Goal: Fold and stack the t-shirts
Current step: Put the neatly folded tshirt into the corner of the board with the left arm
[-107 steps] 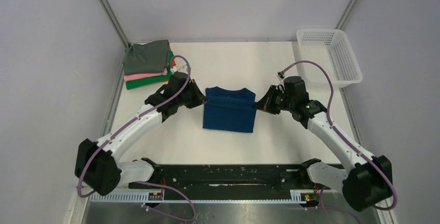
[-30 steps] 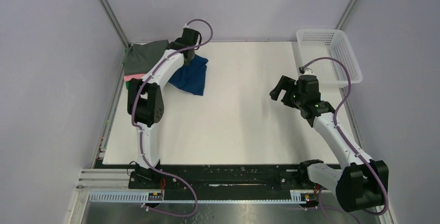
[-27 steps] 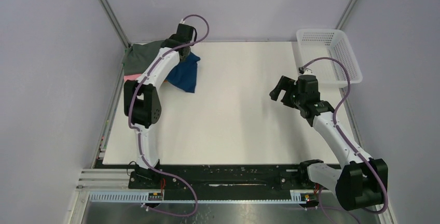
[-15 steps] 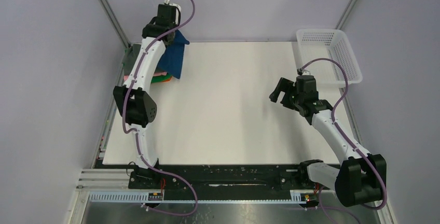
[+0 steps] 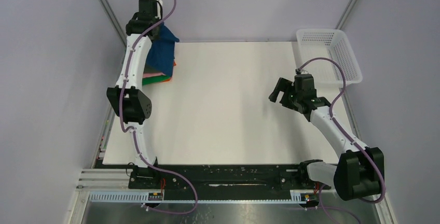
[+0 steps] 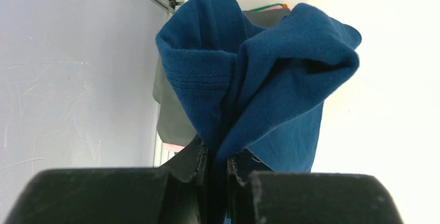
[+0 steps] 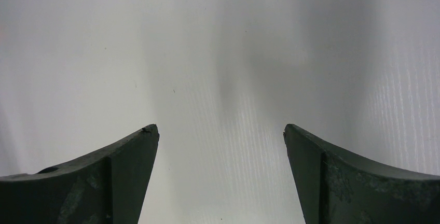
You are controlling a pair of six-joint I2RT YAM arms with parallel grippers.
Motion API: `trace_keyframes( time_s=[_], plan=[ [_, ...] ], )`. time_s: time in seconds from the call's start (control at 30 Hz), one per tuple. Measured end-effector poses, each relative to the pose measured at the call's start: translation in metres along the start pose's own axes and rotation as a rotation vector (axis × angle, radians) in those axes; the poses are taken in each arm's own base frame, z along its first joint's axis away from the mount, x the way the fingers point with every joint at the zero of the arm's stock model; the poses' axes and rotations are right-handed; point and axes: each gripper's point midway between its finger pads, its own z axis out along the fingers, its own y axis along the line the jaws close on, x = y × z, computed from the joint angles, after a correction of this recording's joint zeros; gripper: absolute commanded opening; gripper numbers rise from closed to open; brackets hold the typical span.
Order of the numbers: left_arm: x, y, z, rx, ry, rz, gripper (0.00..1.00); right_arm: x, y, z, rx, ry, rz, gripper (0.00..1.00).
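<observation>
**Spotter:** Start at the left end effector. What have you got?

**Me:** My left end effector is pinched together on a bunched corner of the dark blue t-shirt. The cloth hangs from it in a loose drape, raised over the far left corner of the counter. Beneath it I can see the stack, with the grey tee on top and pink, green and orange edges below.

**Spotter:** And the right?

**Me:** My right end effector is spread wide with nothing in it. It hovers over bare counter on the side of the white basket, well apart from the shirt.

**Spotter:** What worries you from here?

**Me:** The fold. I hold it by a single pinch, so I judge it could fall open or land crumpled as I lower it. The hanging hem might also drag across the grey tee and push the pile askew. If I let go off-centre, the shirt could slide off the stack's edge
</observation>
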Motion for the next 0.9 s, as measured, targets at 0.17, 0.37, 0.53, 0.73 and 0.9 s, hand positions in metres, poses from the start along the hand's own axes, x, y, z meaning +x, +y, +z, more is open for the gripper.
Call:
trace_keyframes(
  time_s=[0.17, 0.37, 0.53, 0.73, 0.9],
  plan=[
    [0.008, 0.032, 0.029, -0.042, 0.019, -0.063, 0.00, 0.001, -0.001, 0.004, 0.008, 0.013, 0.001, 0.99],
    [0.039, 0.054, 0.079, -0.071, 0.087, -0.093, 0.00, 0.004, -0.007, 0.010, 0.036, 0.029, 0.003, 1.00],
    [0.056, 0.064, 0.112, -0.129, 0.112, -0.097, 0.18, 0.006, -0.008, 0.013, 0.045, 0.038, 0.004, 1.00],
    [0.049, 0.078, 0.125, -0.208, 0.065, -0.119, 0.90, 0.004, -0.007, 0.015, 0.049, 0.045, 0.010, 0.99],
    [0.040, 0.091, 0.125, -0.276, 0.021, -0.167, 0.99, 0.005, -0.009, 0.015, 0.058, 0.049, 0.015, 1.00]
  ],
)
